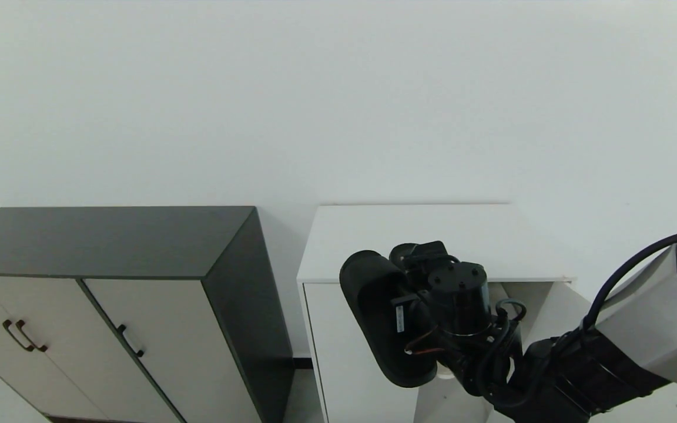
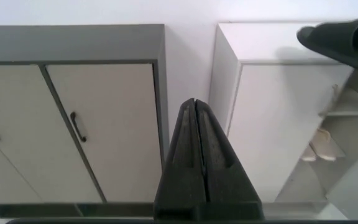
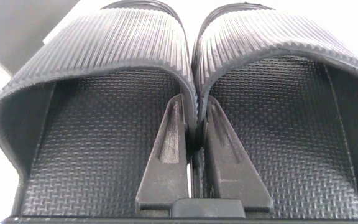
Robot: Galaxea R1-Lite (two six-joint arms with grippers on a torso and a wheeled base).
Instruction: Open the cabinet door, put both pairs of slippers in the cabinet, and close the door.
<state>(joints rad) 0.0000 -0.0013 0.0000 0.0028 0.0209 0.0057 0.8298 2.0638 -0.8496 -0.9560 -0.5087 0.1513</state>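
two black slippers (image 1: 382, 317) are held as a pair by the right gripper (image 3: 194, 104). one finger (image 3: 166, 155) lies inside each slipper, and together they pinch the two adjoining side walls under the ribbed straps. in the head view the pair stands on end, near upright with a slight tilt, at about 5 o'clock from the middle, in front of the white cabinet (image 1: 409, 241) and just below its top edge. the right arm (image 1: 556, 370) enters from the edge at 4 o'clock and slants toward 10 o'clock, its wrist bent over beside the slippers.

one side of the white cabinet is open, the side at 3 o'clock from its shut door (image 1: 356, 352). inside, a pair of white slippers (image 2: 322, 146) lies on a lower shelf.

the left gripper (image 2: 195, 106) has its fingers pressed together with nothing between them. it is held low and well apart from both cabinets, pointing toward the strip of wall between them.

a dark grey cabinet (image 1: 109, 238) with three pale shut doors stands at 9 o'clock from the white one.
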